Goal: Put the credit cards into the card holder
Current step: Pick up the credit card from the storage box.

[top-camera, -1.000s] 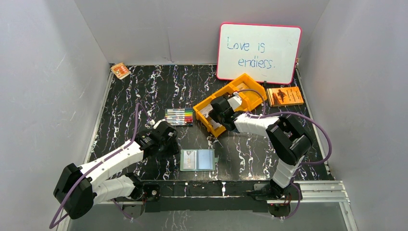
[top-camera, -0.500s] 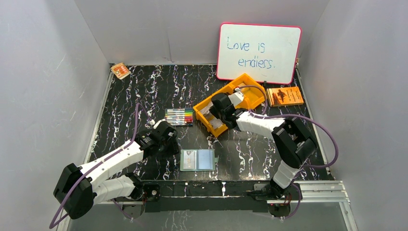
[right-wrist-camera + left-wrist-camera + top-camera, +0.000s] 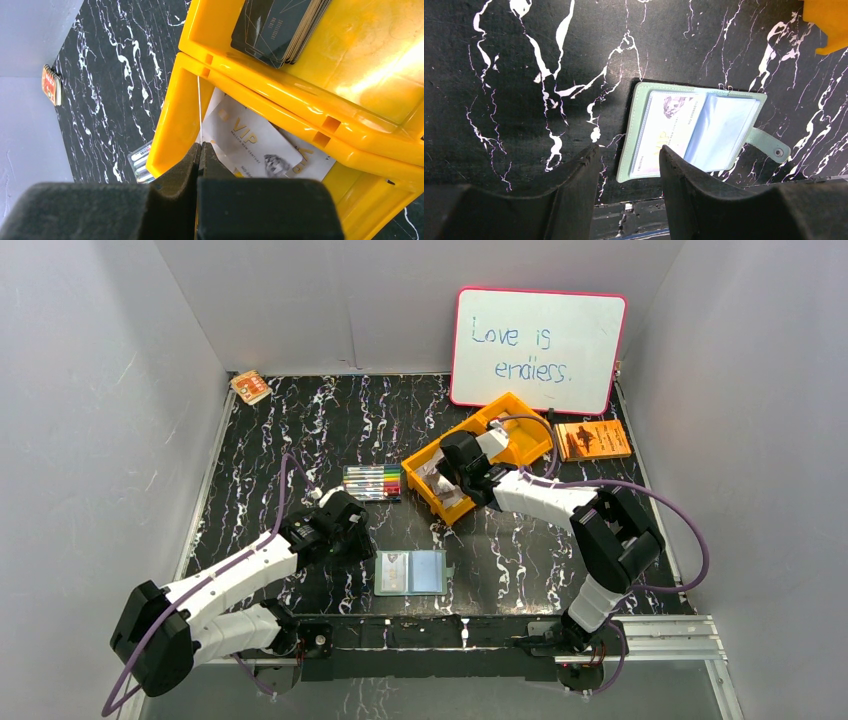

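Note:
The card holder lies open near the table's front edge, with a whitish VIP card in its left pocket. My left gripper hovers open at the holder's left edge, holding nothing. My right gripper is shut on a thin whitish credit card, seen edge-on, over the near compartment of the orange bin. More whitish credit cards lie below it. A dark stack of cards sits in the far compartment.
The orange bin stands right of centre. A pack of markers lies just left of it. A whiteboard leans on the back wall, an orange booklet lies at the right, and a small orange-and-white packet sits at the back left.
My right gripper has closed fully on the whitish card and shifted slightly toward the back of the bin. The left arm and the card holder have not moved.

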Controlling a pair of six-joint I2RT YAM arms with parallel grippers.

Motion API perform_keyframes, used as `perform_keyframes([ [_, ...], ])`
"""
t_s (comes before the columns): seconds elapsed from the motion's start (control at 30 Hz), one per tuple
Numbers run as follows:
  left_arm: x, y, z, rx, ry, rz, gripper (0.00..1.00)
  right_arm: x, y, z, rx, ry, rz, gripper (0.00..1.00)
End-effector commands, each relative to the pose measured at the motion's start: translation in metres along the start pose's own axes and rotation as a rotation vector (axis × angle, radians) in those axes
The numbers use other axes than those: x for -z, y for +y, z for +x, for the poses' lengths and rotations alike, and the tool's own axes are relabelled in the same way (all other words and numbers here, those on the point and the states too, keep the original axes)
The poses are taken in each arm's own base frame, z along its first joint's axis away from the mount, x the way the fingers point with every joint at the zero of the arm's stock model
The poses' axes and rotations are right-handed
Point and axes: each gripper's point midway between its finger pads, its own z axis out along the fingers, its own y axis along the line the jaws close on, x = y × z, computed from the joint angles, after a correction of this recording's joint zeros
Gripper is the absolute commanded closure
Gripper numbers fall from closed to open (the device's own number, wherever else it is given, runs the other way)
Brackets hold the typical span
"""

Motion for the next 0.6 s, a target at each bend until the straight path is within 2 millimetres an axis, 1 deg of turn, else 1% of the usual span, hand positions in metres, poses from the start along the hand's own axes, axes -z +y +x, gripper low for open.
perform_keyframes([
  [0.0,0.008,-0.006,-0.004,0.007,-0.013,0.030,0.55,0.009,0.023,-0.030,-0.036,-0.080,-0.047,1.00],
  [0.17,0.008,-0.005,-0.003,0.011,-0.013,0.029,0.55,0.010,0.020,-0.027,-0.036,-0.072,-0.049,1.00],
  [0.3,0.010,-0.005,-0.004,0.011,-0.018,0.031,0.55,0.018,0.024,-0.036,-0.036,-0.086,-0.064,1.00],
  [0.37,0.012,-0.005,-0.006,0.008,-0.028,0.028,0.55,0.028,0.027,-0.043,-0.021,-0.097,-0.074,1.00],
  [0.43,0.015,-0.005,-0.010,0.005,-0.040,0.022,0.55,0.041,0.030,-0.052,-0.003,-0.101,-0.090,1.00],
  [0.47,0.016,-0.005,-0.012,0.004,-0.048,0.020,0.55,0.049,0.028,-0.055,0.012,-0.097,-0.090,1.00],
  [0.57,0.024,-0.007,-0.020,-0.001,-0.082,0.020,0.55,0.077,0.031,-0.069,0.040,-0.079,-0.134,1.00],
])
